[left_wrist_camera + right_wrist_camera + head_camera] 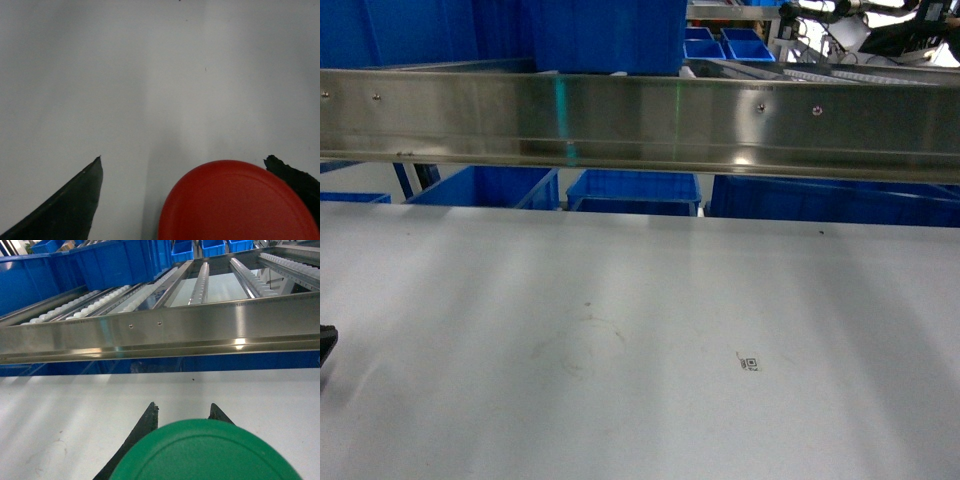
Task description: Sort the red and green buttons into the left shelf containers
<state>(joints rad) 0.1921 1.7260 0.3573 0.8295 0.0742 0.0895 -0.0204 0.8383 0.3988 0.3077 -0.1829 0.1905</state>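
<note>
White table (pixel 650 330) fills most of the head view, with a steel rail (pixel 640 125) running straight across in front of the blue crates (pixel 635 190), half hiding them. Roller tracks (pixel 205 280) sit behind that rail in the right wrist view. Red button (pixel 239 202) sits between the left gripper (pixel 200 200) fingers, touching the right one only, so can't tell if it's actually clamped. Green button (pixel 205 452) covers most of the right gripper (pixel 182 412), both tips poking out behind it, grip unclear too

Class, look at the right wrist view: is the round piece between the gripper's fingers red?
No. The green button sits between the right gripper's fingers.
</note>
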